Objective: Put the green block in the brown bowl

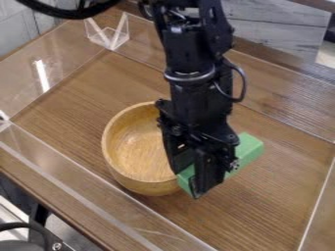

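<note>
The gripper [206, 182] is clamped, apparently on the green block [244, 152], just right of the brown bowl [128, 147].

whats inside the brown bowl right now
The visible inside of the brown bowl shows only bare wood grain. The gripper covers its right rim, and the green block sits outside, beside that rim.

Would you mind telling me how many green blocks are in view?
1. The green block sits just right of the wooden bowl, partly behind the end effector; others may be hidden behind the arm.
</note>
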Motion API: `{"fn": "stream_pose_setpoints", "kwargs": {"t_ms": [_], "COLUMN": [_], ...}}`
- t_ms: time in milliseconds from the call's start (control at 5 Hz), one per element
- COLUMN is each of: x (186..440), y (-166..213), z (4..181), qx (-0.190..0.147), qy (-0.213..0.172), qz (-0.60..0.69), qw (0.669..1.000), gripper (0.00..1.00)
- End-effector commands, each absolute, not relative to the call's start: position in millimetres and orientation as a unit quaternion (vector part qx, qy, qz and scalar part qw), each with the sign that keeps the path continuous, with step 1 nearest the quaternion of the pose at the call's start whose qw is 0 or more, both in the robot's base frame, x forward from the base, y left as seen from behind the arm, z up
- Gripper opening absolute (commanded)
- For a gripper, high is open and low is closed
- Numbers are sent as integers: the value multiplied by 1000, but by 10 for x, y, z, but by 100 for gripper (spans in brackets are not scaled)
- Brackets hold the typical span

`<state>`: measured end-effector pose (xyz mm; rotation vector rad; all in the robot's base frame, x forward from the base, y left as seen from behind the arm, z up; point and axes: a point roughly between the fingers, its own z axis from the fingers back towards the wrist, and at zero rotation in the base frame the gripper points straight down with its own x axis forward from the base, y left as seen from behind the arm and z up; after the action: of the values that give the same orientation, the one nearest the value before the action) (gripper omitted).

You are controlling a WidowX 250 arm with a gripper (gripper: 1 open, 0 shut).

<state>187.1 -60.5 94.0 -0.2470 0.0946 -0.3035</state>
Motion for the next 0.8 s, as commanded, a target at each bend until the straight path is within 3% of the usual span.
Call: {"fn": "stream_pose_setpoints", "kwargs": {"t_ms": [0, 600], "x": [2002, 2040], "y": [-611, -607], "z": [1083, 1034], "qx": [-127, -139], "qy": [9, 7], "qz": [-149, -133], "qw": [981, 981], "gripper": [0, 0]}}
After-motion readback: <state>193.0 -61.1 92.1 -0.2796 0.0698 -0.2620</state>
